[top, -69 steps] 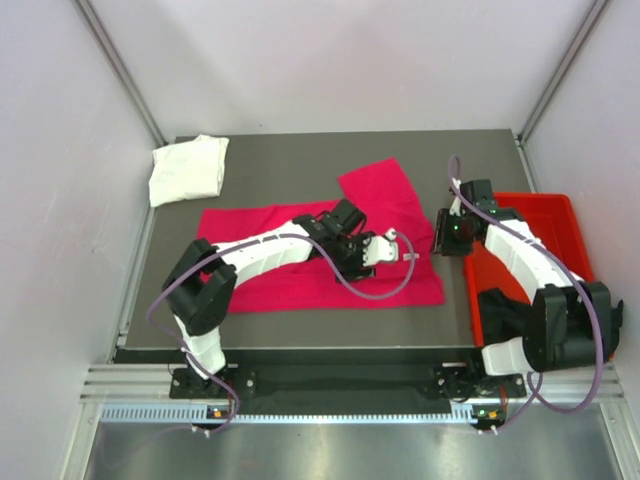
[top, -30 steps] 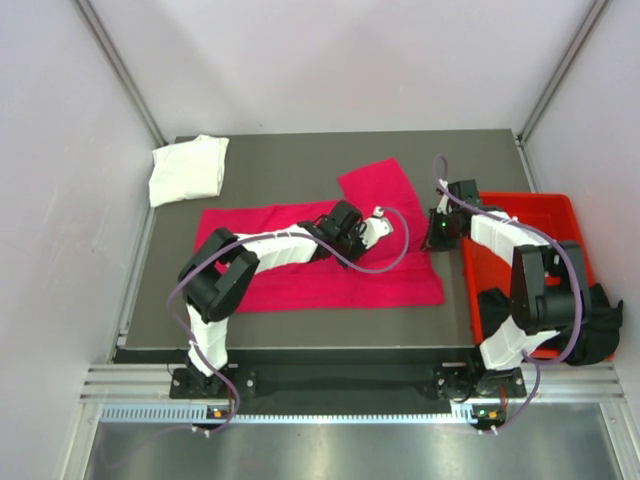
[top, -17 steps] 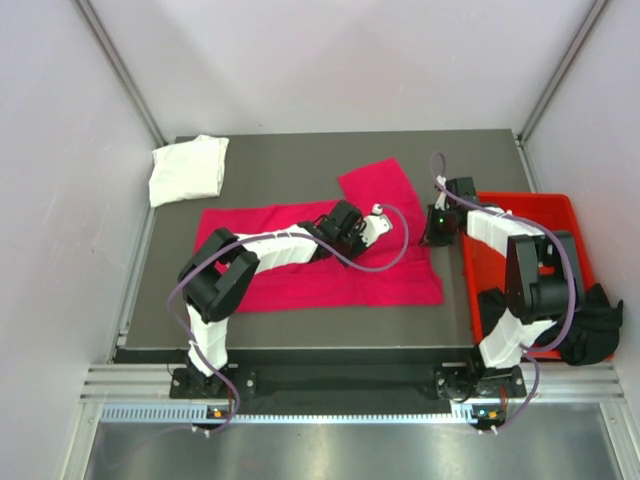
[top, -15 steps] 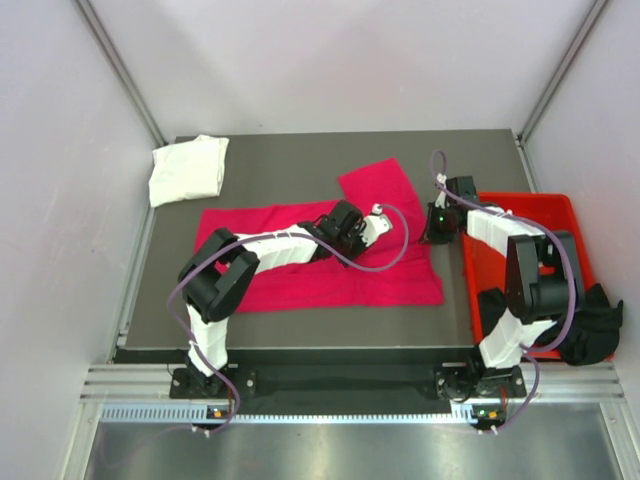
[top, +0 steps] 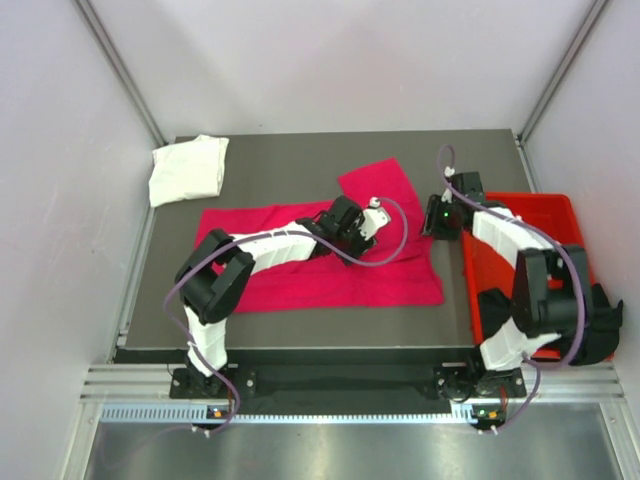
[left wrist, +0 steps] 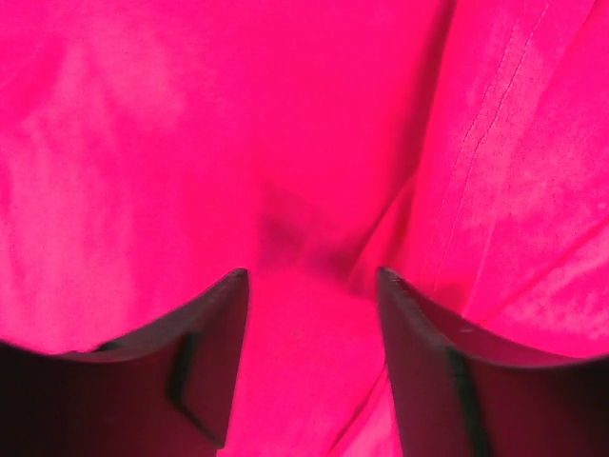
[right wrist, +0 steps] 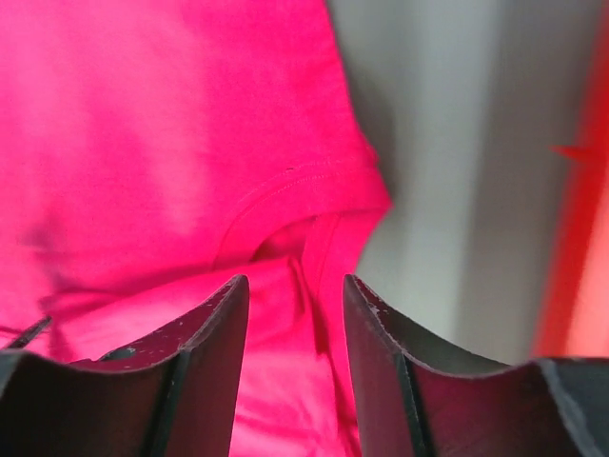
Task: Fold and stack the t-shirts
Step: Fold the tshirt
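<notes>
Two parted: left claw [left wrist: 311, 281], right claw [right wrist: 293, 284], both over pink t-shirt [top: 300, 290]

Three t-shirts lie here: one magenta-pink t-shirt [top: 300, 265] spread just left of the red plastic bin [top: 530, 205], one folded white t-shirt [top: 187, 168] far to the bin's left, and one black t-shirt [top: 603, 318] bunched inside the bin. There is one bin and one bench [top: 300, 150]. There are two claws, the left claw [left wrist: 309, 286] and the right claw [right wrist: 295, 286], each with two fingers.
</notes>
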### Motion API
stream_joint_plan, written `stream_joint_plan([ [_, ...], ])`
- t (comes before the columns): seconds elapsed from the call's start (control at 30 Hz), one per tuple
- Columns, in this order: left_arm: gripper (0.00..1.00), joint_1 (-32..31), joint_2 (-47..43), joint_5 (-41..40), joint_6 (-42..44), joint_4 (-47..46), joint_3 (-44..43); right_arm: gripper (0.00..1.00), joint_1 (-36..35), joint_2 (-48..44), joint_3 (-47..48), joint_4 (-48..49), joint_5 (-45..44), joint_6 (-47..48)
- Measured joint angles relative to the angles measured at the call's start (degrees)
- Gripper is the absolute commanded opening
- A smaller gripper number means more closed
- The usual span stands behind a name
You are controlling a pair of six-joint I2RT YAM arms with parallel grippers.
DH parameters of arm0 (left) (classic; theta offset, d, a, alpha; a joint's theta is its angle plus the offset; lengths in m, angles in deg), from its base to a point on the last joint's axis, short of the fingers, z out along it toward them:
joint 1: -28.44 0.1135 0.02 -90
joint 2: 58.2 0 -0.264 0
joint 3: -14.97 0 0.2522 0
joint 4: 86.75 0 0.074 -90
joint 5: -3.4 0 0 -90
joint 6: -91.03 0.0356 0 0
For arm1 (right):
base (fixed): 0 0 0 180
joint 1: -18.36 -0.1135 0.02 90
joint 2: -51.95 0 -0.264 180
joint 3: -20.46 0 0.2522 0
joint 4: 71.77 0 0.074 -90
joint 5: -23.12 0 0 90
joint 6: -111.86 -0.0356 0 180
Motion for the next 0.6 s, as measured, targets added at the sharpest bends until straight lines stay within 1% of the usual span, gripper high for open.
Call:
stream_joint_plan([
  [0.13,0.65,0.5,-3.9,-2.7,0.0,3.3,-0.8,0.45,-0.1,-9.0,0.0,-3.4,-5.0,-1.4],
  [0.27,0.65,2.0,-12.1,-5.1,1.9,6.9,0.1,0.45,-0.3,-16.7,-1.7,-7.4,-8.9,-2.7],
  [0.33,0.65,3.1,-18.4,-6.4,4.2,8.5,3.5,0.46,-0.8,-19.2,-4.4,-9.9,-9.9,-3.4],
  [0.4,0.65,5.0,-26.0,-8.1,7.2,11.5,9.0,0.50,-1.8,-21.9,-8.6,-12.7,-10.4,-4.3],
  [0.47,0.66,8.1,-32.0,-8.8,9.9,14.9,14.3,0.53,-2.9,-24.3,-12.6,-15.3,-10.3,-5.4],
  [0.53,0.66,12.0,-38.4,-9.9,13.2,20.8,20.4,0.52,-4.5,-26.7,-16.6,-18.0,-9.7,-7.0],
  [0.6,0.66,16.4,-42.4,-10.8,15.1,24.9,24.3,0.52,-6.9,-28.2,-19.1,-19.2,-9.4,-8.8],
])
